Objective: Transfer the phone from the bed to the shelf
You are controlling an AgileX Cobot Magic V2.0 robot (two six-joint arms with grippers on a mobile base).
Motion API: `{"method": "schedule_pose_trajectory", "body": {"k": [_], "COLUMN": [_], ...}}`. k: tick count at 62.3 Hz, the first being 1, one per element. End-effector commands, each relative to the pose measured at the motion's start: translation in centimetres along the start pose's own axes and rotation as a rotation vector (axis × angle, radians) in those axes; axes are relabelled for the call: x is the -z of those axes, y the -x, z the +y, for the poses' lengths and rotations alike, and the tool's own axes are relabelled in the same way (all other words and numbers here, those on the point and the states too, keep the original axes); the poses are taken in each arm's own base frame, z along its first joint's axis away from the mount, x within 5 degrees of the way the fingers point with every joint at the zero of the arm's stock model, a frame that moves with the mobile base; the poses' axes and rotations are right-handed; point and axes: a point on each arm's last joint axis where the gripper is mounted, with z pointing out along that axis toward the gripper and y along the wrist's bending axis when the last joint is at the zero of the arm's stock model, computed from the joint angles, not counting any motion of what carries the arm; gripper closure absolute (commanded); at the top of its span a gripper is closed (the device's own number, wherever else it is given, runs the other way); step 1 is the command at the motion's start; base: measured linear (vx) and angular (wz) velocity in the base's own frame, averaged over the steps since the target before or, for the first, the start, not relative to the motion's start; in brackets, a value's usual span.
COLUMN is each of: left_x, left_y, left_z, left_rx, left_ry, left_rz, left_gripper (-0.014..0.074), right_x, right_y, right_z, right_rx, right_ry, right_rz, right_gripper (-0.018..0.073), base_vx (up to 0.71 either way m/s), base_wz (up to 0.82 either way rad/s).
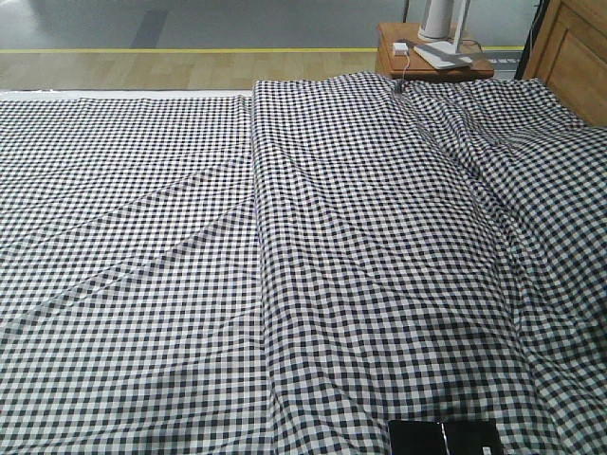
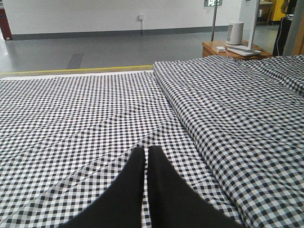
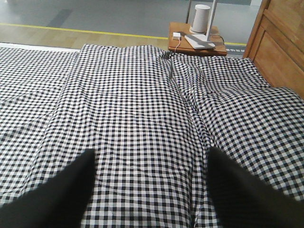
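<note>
The phone, a glossy black slab with a line across its middle, lies flat on the bed at the bottom edge of the front view, partly cut off. The bed's black-and-white checked sheet fills all views. Over the sheet my left gripper is shut, its two black fingers almost touching with nothing between them. My right gripper hangs open above bare sheet, fingers wide apart and empty. The phone shows in neither wrist view. The shelf is out of view.
A small wooden side table with a white cylinder, a charger and a flat white device stands beyond the bed's far edge. A brown wooden headboard rises at the right. Grey floor with a yellow line lies behind.
</note>
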Motion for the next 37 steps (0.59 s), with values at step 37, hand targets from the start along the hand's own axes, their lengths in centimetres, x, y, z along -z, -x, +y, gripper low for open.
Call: {"method": "schedule_pose_trajectory", "body": {"k": [37], "left_x": [0.05], "left_y": [0.62], "left_z": [0.08], "left_rx": [0.013], "left_ry": [0.009], "left_rz": [-0.074], "left_gripper": [0.0596], "right_x": [0.47], "right_y": [2.01], "right_z": [-0.35], "right_rx": [0.005], "right_ry": [-0.03], "right_rz": [-0.143], "right_gripper": [-0.0055], "base_vx": [0.0], "base_wz": [0.0]}}
